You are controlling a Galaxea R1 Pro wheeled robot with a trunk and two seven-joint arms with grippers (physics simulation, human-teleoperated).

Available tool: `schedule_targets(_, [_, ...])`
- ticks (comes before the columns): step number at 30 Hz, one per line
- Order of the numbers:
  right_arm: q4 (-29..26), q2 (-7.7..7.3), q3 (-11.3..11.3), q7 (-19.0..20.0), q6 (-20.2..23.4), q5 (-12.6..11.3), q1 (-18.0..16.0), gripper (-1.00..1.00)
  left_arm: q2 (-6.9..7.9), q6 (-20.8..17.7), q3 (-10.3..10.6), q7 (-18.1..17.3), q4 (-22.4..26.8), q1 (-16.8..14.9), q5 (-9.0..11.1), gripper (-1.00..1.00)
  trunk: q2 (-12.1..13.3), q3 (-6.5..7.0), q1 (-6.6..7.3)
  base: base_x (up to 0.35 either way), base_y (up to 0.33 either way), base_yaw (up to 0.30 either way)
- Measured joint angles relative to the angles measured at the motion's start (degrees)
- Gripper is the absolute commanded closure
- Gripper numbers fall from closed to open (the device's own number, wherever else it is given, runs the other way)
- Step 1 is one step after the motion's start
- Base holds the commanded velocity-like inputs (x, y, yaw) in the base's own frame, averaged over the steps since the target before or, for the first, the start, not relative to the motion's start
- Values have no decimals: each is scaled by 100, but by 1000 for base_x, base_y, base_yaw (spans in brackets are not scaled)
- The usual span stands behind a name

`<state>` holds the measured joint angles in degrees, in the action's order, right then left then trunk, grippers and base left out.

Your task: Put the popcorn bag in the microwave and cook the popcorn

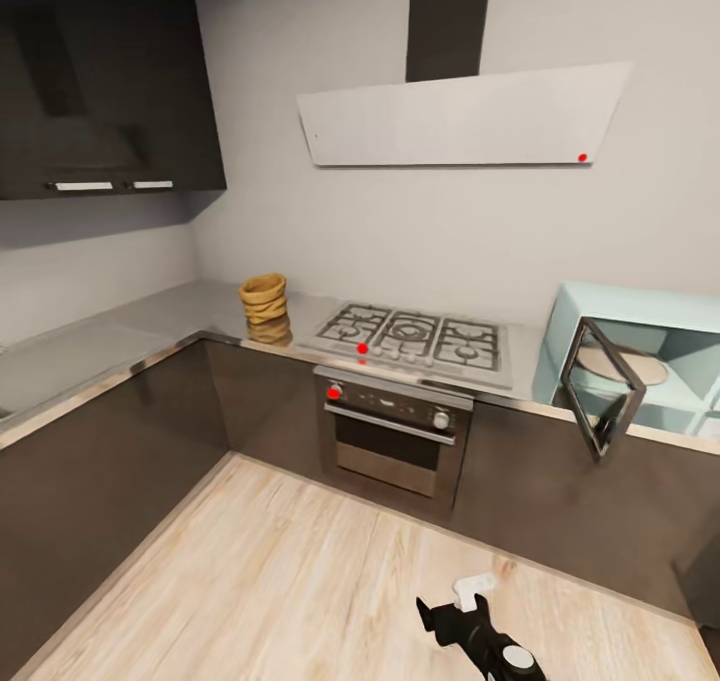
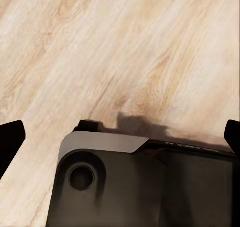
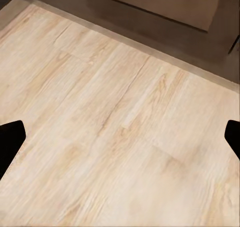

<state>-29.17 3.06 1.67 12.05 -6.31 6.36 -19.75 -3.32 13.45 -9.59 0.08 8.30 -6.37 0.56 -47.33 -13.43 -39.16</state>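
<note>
From my head camera, I take the steel gas hob point(image 1: 408, 339) as my landmark. The popcorn bag point(image 1: 265, 299) stands upright on the grey countertop point(image 1: 120, 336) just to the hob's left, its reflection showing in the glossy slab beneath it. On the hob's other side sits the mint-blue microwave point(image 1: 640, 356), its dark glass door point(image 1: 600, 389) swung open toward the room, a round turntable visible inside. Directly under the hob is the steel oven point(image 1: 392, 433), and high above it hangs the white hood point(image 1: 465, 116). Far in front of the hob, low over the wood floor point(image 1: 270, 581), one of my grippers point(image 1: 452, 613) shows with its fingers apart and nothing between them; which arm it belongs to I cannot tell from here.

In my left wrist camera, my left fingertips point(image 2: 11, 139) sit at the two edges, spread wide and empty, over the wood floor and my dark base point(image 2: 145, 184).

In my right wrist camera, my right fingertips point(image 3: 11, 139) are likewise spread and empty above the floor, near a dark cabinet front point(image 3: 165, 17).
</note>
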Motion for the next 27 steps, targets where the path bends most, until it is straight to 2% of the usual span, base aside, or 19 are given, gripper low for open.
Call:
schedule_targets(3, [-1,-7,-10,-8,0,16,1,-100,0,0,1,0,-6,0,0,-100,0,0,1,216,301,1])
schedule_targets(8, [2,-9,-49,5,11,49,1,-100,-26,0,-2,3,4,2,-7,-100,0,0,-1,52,58,0])
schedule_targets(14, [18,-12,-56,15,12,58,15,-100,-11,-46,-17,43,1,-71,18,-100,240,108,129,2,2,0])
schedule_targets(18, [347,-29,-46,-17,2,52,19,-100,-9,-87,-10,40,1,-112,22,-100,400,179,218,0,0,0])
schedule_targets(27, [391,-79,-56,-3,1,64,20,-100,-5,-88,-13,11,0,-114,17,-100,762,342,417,37,0,0])
